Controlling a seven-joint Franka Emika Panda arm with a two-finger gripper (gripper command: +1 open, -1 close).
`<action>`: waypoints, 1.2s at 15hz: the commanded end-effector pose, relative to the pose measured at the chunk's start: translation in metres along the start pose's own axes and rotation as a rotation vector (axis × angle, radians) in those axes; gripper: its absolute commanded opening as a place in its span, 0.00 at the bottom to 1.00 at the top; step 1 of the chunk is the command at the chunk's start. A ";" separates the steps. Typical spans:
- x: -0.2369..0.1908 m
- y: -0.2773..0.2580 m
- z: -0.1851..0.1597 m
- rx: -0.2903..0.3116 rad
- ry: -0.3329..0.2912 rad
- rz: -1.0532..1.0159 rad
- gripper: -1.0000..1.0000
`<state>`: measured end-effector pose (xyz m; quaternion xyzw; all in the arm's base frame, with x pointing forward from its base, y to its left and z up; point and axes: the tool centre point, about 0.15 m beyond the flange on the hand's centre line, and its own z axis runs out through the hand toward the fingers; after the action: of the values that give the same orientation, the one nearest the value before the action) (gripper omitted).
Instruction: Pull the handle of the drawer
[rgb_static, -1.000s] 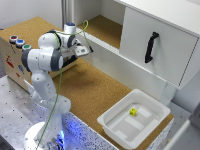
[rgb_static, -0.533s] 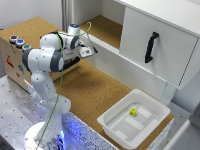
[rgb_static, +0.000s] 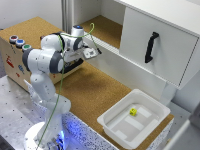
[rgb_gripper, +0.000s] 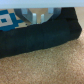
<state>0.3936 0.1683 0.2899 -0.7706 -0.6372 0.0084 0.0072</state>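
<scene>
The drawer (rgb_static: 152, 42) is a white box front at the exterior view's upper right, with a black vertical handle (rgb_static: 151, 47) on its face. My gripper (rgb_static: 93, 50) hangs over the cork counter, well off to the exterior view's left of the handle and apart from it. The wrist view is blurred. It shows my gripper (rgb_gripper: 39, 20) as grey fingers (rgb_gripper: 33, 18) close over a black block (rgb_gripper: 42, 35) on cork, and neither the drawer nor its handle. I cannot make out how far the fingers are spread.
A white tray (rgb_static: 112, 122) holding a small yellow object (rgb_static: 133, 111) stands on the cork at the exterior view's lower right. A wooden box (rgb_static: 12, 60) with coloured buttons (rgb_static: 20, 43) sits at the left. An open shelf (rgb_static: 102, 27) lies behind the gripper.
The gripper has moved steadily toward the exterior view's right, closer to the drawer. Nothing else has shifted.
</scene>
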 end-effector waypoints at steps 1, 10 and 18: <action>-0.014 -0.007 -0.002 -0.073 0.055 0.009 0.00; -0.005 -0.030 -0.098 -0.170 0.120 -0.057 1.00; 0.005 -0.042 -0.146 -0.227 0.143 -0.073 1.00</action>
<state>0.3687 0.1740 0.4134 -0.7520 -0.6498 -0.1061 -0.0301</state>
